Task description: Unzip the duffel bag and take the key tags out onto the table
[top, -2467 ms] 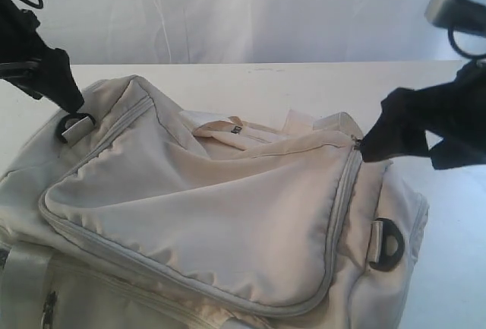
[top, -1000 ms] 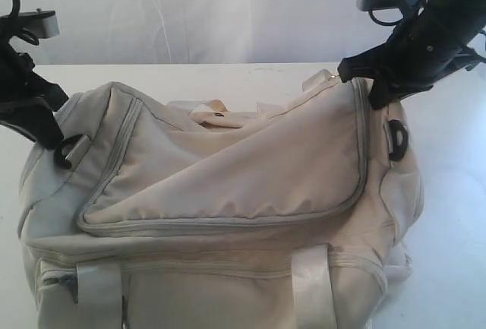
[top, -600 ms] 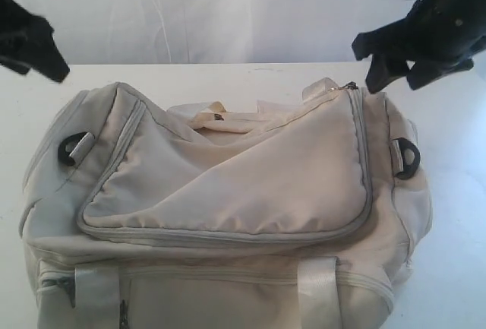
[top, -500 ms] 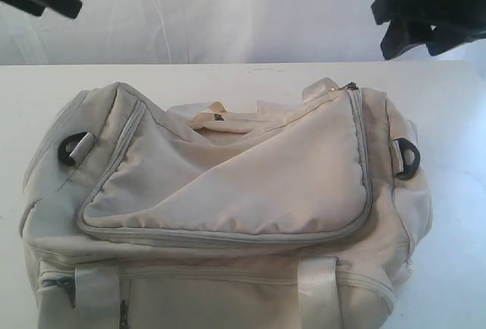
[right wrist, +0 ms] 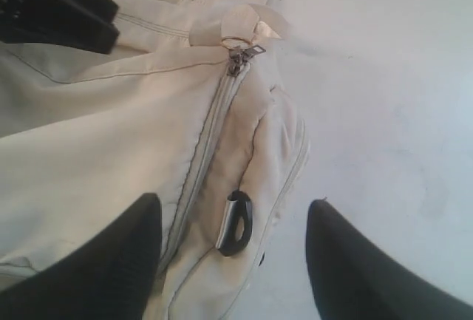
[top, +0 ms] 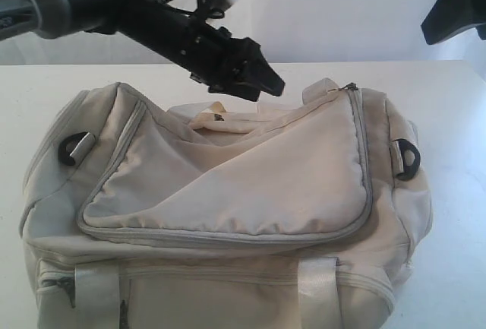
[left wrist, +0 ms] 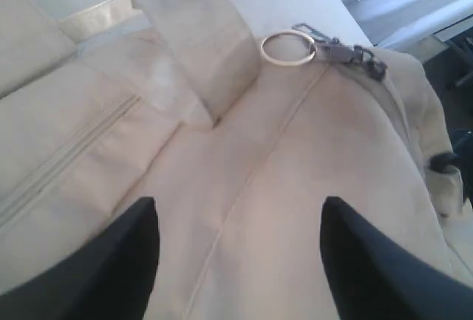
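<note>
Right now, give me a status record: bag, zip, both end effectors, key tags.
bag: on table, flap down
zip: closed, zip pull at the bag's top corner, ring by it
left end effector: open, empty, over bag top, short of the pull
right end effector: open, empty, high and clear of bag
key tags: not visible

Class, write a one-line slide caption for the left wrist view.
Open jaws hang above the zipped duffel bag, short of its zipper pull and metal ring.
</note>
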You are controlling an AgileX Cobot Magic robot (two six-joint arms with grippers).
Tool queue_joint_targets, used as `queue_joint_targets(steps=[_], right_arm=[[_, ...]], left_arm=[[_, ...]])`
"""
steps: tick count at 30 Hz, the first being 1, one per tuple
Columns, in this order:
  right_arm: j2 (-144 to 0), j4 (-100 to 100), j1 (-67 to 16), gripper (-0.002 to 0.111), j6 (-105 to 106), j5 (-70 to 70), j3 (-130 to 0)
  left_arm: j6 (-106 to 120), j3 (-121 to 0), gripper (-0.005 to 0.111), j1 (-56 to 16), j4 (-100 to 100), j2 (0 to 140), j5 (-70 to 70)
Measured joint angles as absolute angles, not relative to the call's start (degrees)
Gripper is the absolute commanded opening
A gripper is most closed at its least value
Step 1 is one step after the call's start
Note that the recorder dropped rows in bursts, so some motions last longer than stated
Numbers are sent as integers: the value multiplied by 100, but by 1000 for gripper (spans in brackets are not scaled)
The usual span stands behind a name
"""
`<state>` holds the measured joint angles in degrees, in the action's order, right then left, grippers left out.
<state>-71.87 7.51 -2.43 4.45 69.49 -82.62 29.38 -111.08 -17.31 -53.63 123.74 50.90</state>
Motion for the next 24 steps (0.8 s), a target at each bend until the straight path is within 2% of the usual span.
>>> queue_joint_targets(steps=[9, 18, 21, 24], right_arm=[[-7187, 751, -243, 54, 445, 6645, -7761], [-7187, 772, -243, 54, 445, 6194, -7183], [-7187, 772, -243, 54, 445, 6106, -7150], [-7187, 772, -243, 54, 445, 6045, -7150]], left_arm=[[2960, -12176, 66, -2008, -5794, 13312, 4767], [3027, -12431, 65, -2097, -5889, 13661, 4519], [3234, -12437, 58, -2123, -6241, 13741, 4472], [3483, -12437, 37, -2123, -6558, 13792, 4445]])
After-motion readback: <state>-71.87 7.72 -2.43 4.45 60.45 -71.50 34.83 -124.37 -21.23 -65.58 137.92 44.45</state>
